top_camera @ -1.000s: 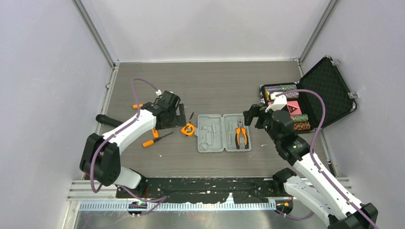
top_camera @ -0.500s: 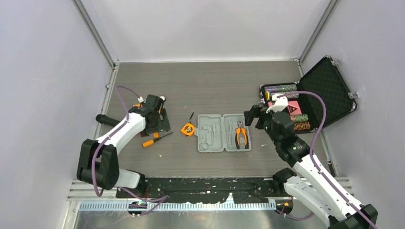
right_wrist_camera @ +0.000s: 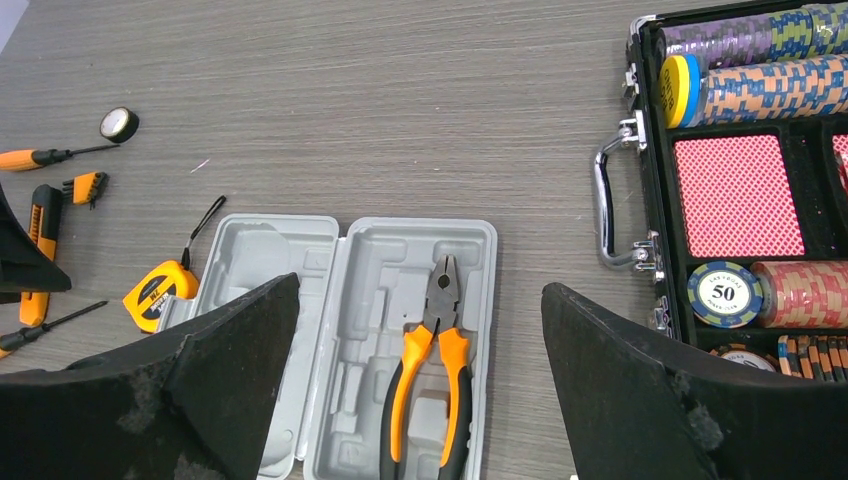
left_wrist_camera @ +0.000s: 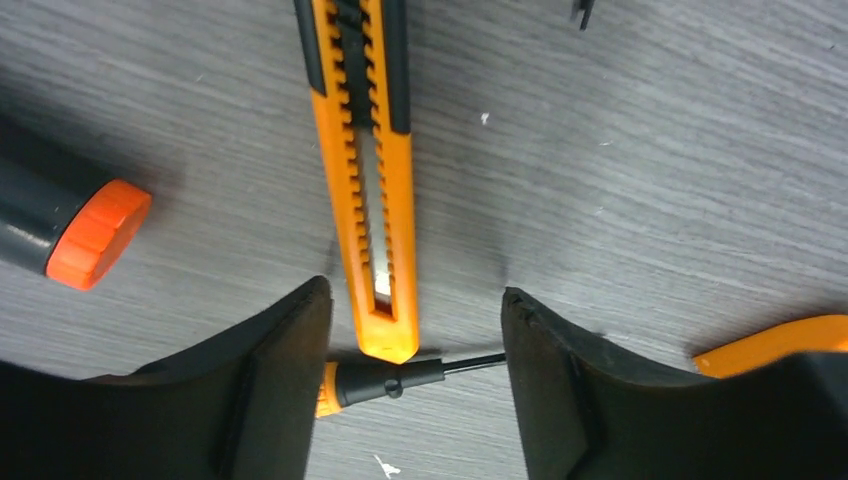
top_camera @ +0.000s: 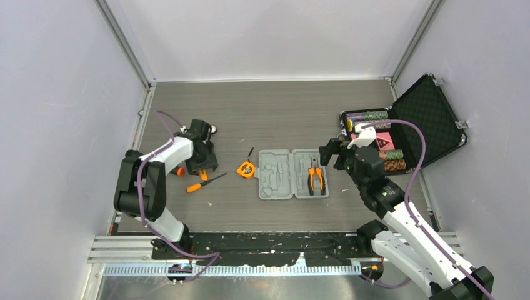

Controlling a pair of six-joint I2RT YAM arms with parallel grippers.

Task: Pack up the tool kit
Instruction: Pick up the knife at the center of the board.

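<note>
The grey tool kit case (top_camera: 292, 174) lies open at mid-table, with orange-and-black pliers (top_camera: 316, 177) in its right half. A tape measure (top_camera: 247, 169) and a screwdriver (top_camera: 205, 183) lie to its left. My left gripper (top_camera: 204, 161) is open and low over the tools there. In the left wrist view an orange utility knife (left_wrist_camera: 365, 170) points between its fingers (left_wrist_camera: 270, 400), with a small screwdriver (left_wrist_camera: 400, 378) lying across the gap of the left gripper (left_wrist_camera: 415, 385). My right gripper (right_wrist_camera: 420, 295) is open and empty above the case (right_wrist_camera: 330, 300) and pliers (right_wrist_camera: 430, 370).
A black foam-lined case (top_camera: 400, 134) with poker chips stands open at the right. A grey handle with an orange cap (left_wrist_camera: 70, 225) lies left of the knife. The right wrist view shows another screwdriver (right_wrist_camera: 40, 157), a tape roll (right_wrist_camera: 119, 124) and a bit holder (right_wrist_camera: 88, 185).
My left arm has swung to the left and folded back, bringing its gripper left and down over the loose tools. The right arm, the case and the pliers have not moved.
</note>
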